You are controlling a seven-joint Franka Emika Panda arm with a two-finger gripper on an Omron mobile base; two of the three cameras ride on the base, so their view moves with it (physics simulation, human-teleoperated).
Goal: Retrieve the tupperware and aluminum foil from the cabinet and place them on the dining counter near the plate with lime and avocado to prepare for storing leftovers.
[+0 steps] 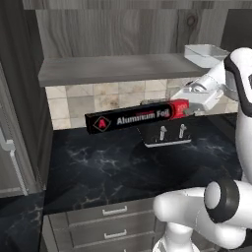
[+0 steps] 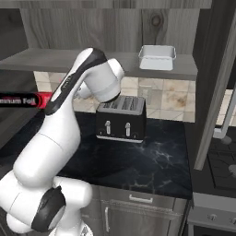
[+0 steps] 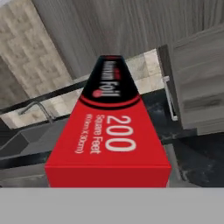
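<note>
In the left base view the aluminum foil hung lengthwise in the air above the marble worktop, its black end toward nine o'clock and its red end toward three o'clock, where the gripper was clamped on it. Just below the box's red end stood the black toaster. The tupperware sat at the far end of the cabinet shelf board, at about one o'clock from the box. In the right base view the tupperware rested upright on the shelf at one o'clock from the toaster, and a short stretch of the aluminum foil showed at nine o'clock, beyond the arm. In the hand view the aluminum foil ran from six o'clock toward twelve, red end nearest; the fingertips were hidden beneath it.
</note>
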